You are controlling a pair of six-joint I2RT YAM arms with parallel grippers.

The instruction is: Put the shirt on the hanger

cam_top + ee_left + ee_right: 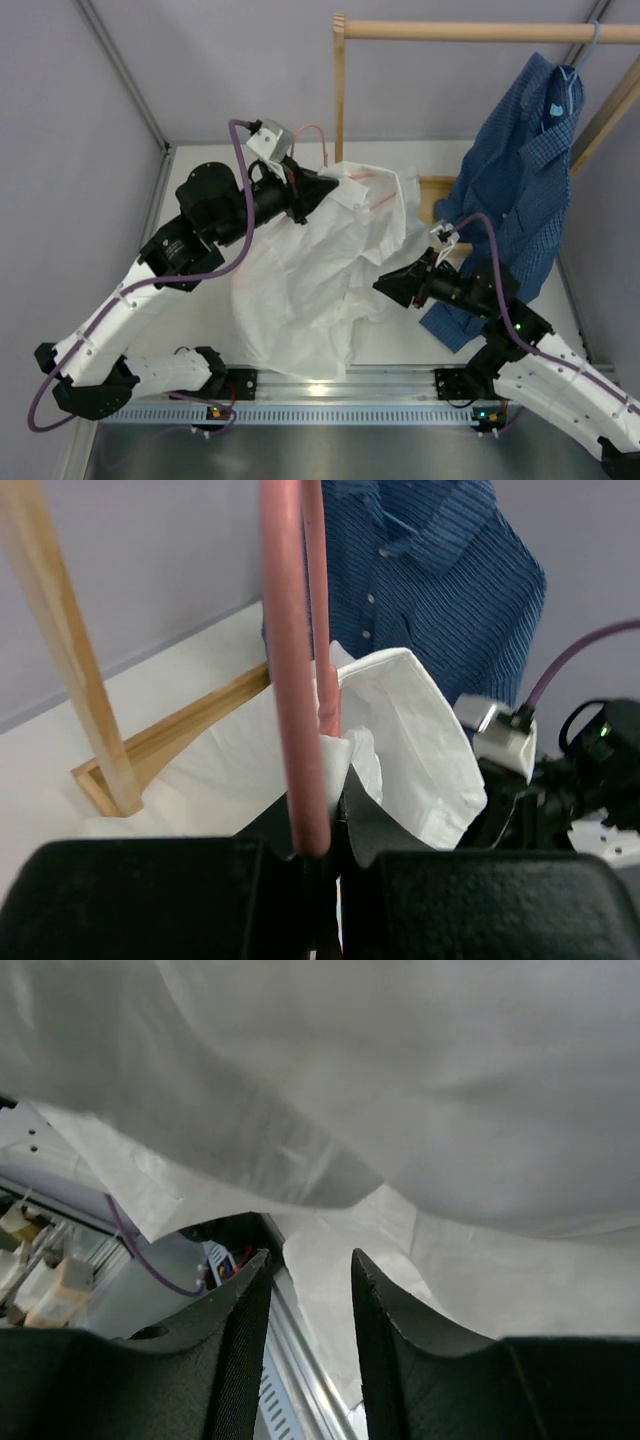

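Overhead: I see left pincer (322, 192) buried in shirt (300, 285), mostly just hanger (318, 135) hook clear beyond it; right pincer (384, 285) against shirt edge, tips unclear.
Left wrist: pincer clenched on hanger wire, shirt just beyond.
Right wrist: pincer released, shirt draped above it, edges cropped.

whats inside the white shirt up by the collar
The pink hanger. Its wire shows faintly through the thin white shirt near the collar, and its hook sticks out above. The rest of the frame is covered by fabric.

The shirt (300, 285) fills the middle; the wooden rack (339, 95) blocks the rear.
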